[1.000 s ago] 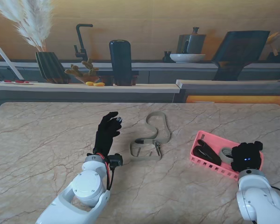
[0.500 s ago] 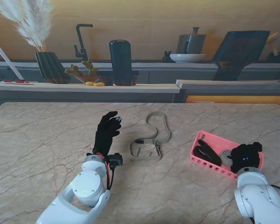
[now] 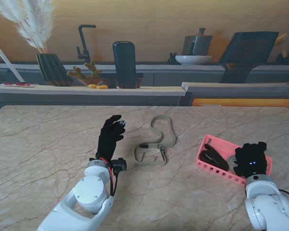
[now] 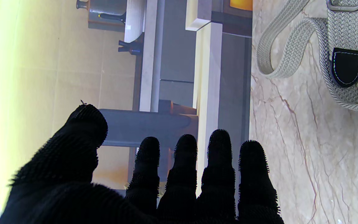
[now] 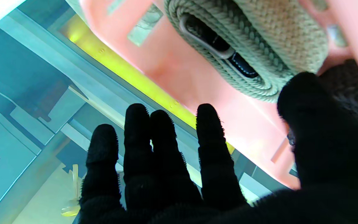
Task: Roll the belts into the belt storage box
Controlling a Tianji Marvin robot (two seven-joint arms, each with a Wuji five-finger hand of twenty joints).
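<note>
— Over the pink belt storage box (image 3: 216, 145), what is the right robot hand (image 3: 251, 160) doing?
— Fingers spread, gripping nothing; a rolled beige belt (image 5: 247, 46) lies in the box under it. That step looks finished.
— Next?
— The loose beige belt (image 3: 160, 139) on the tabletop (image 3: 48, 139) needs rolling; the left robot hand (image 3: 110, 136), spread, hovers beside it.

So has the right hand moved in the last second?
Yes. Against the pink storage box, the right hand has shifted left over it, now covering the rolled beige belt; its fingers are spread.
</note>
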